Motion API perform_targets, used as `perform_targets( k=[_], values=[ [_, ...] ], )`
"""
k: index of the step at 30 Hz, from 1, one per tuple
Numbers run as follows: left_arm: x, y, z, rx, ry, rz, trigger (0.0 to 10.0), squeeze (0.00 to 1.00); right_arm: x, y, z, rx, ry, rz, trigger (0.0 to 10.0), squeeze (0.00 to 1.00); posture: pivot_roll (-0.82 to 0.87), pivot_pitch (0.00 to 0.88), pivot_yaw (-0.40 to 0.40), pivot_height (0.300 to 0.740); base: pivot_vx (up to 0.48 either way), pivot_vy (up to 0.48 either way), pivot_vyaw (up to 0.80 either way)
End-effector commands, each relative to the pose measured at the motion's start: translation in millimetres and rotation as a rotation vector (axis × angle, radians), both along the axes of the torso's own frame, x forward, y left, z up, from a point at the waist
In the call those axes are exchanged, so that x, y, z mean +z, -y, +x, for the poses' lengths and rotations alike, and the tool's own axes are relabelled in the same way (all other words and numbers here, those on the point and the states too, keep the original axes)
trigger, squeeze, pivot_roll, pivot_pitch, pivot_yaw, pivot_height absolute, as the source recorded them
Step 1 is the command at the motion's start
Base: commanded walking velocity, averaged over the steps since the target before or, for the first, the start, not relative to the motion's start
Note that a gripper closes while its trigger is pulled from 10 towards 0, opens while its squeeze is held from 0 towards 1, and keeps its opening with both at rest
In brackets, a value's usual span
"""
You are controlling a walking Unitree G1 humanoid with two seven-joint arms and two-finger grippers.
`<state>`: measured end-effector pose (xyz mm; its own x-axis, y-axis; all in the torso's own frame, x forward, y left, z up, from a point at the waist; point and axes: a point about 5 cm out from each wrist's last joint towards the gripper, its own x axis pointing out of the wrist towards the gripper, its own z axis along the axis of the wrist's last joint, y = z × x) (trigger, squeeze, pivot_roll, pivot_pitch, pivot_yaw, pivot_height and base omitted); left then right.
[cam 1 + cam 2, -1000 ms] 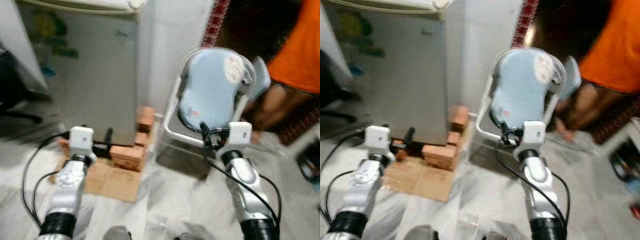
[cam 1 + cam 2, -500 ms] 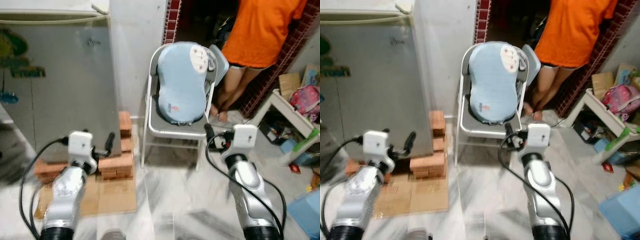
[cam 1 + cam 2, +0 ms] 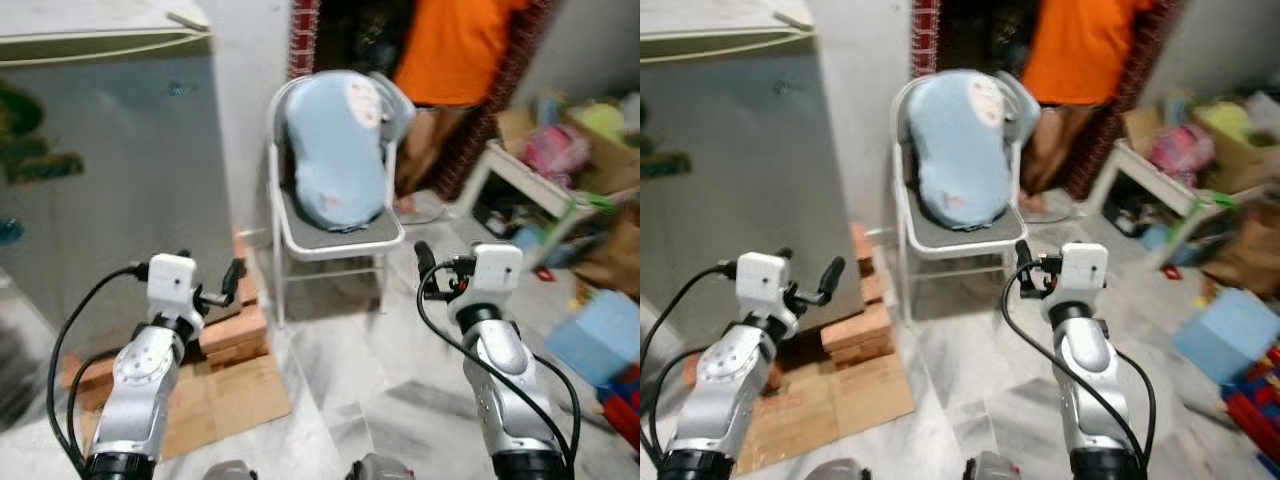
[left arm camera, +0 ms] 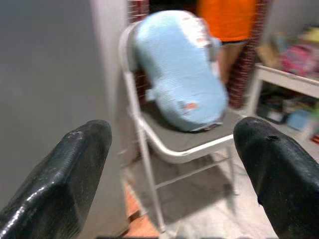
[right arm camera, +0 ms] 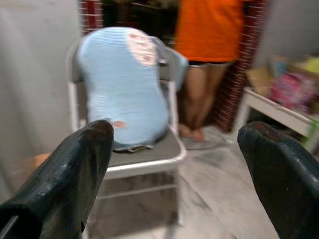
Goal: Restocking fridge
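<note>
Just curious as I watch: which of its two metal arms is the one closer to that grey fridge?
The left arm: its gripper hangs before the fridge; the right gripper is to the right of the chair.

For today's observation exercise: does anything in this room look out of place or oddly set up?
Yes. The fridge stands raised on stacked bricks over flattened cardboard, an improvised base. A large pale blue cushion is propped upright on the folding chair, taking up its seat. Both grippers, left and right, are open and hold nothing.

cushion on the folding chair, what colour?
Pale blue cushion, with a round whitish patch near the top; the right wrist view shows it best.
</note>
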<state>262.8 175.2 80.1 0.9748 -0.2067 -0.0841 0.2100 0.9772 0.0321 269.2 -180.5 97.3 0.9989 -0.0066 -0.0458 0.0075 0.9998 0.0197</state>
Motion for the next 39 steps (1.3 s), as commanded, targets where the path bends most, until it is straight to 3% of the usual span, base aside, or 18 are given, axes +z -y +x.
perform_targets(
  k=[1,14,39],
  values=[
    [1.5,9.6,0.8,-0.036,-0.005,-0.008,10.0,0.0,1.6,7.1,-0.1,-0.026,-0.003,-0.008,10.0,0.0,0.08,0.0,-0.048,0.74,0.0,0.48,-0.8],
    [1.8,12.9,-1.3,-0.074,-0.017,0.022,10.0,0.0,1.5,7.6,-0.8,-0.031,-0.008,-0.005,10.0,0.0,0.07,0.0,-0.046,0.74,0.0,0.449,-0.8],
    [-3.9,16.4,-6.7,-0.072,-0.07,0.005,10.0,0.0,1.7,6.6,5.7,-0.008,-0.026,-0.001,10.0,0.0,0.09,0.0,-0.075,0.74,-0.069,0.0,-0.8]
  ],
)
